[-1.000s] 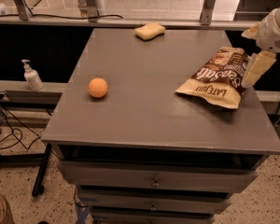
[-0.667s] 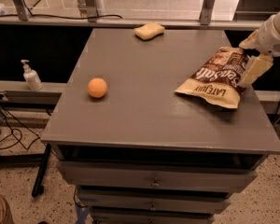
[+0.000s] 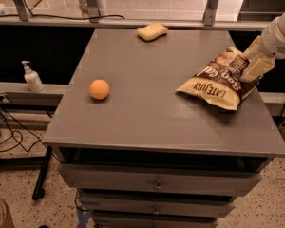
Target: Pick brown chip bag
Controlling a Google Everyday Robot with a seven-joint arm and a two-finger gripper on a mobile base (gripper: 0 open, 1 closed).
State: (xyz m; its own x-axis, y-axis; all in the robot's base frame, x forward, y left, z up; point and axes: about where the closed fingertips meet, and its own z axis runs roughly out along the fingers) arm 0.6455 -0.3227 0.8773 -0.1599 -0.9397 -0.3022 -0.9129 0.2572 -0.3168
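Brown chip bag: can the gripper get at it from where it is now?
Probably yes. The gripper is right at one end of the chip bag, with nothing between them. The ball and sponge lie well away, so the way looks free.

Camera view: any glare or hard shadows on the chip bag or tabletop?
Camera view: warm, even light, soft sheen on the tabletop, no harsh glare; brown chip bag shows no hot spots; orange ball casts a faint shadow; hand, at the bag's right end, is brightly lit.
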